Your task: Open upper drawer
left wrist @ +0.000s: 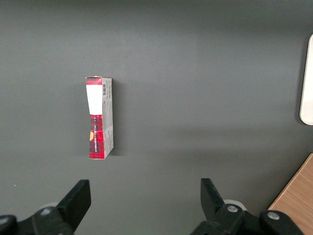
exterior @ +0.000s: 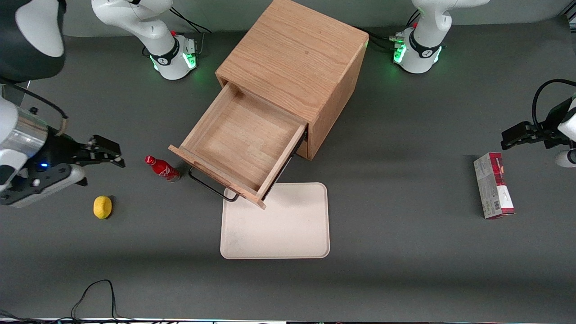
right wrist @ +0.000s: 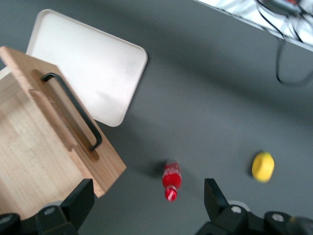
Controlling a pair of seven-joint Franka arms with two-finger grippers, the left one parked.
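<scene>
The upper drawer [exterior: 243, 139] of the oak cabinet [exterior: 292, 58] stands pulled far out, and its inside is bare wood. Its long black wire handle [exterior: 211, 186] hangs on the drawer front, over the edge of a cream tray. My right gripper [exterior: 112, 155] is open and empty, apart from the drawer, toward the working arm's end of the table, beside a red bottle. In the right wrist view my gripper [right wrist: 146, 196] hovers above the table, with the drawer front [right wrist: 63, 142] and its handle [right wrist: 73, 110] by one finger. The lower drawer is hidden under the upper one.
A red bottle [exterior: 162, 168] lies between my gripper and the drawer front; it also shows in the right wrist view [right wrist: 171, 178]. A lemon [exterior: 102, 207] lies nearer the front camera. A cream tray [exterior: 279, 225] lies in front of the drawer. A red-and-grey box [exterior: 492, 184] lies toward the parked arm's end.
</scene>
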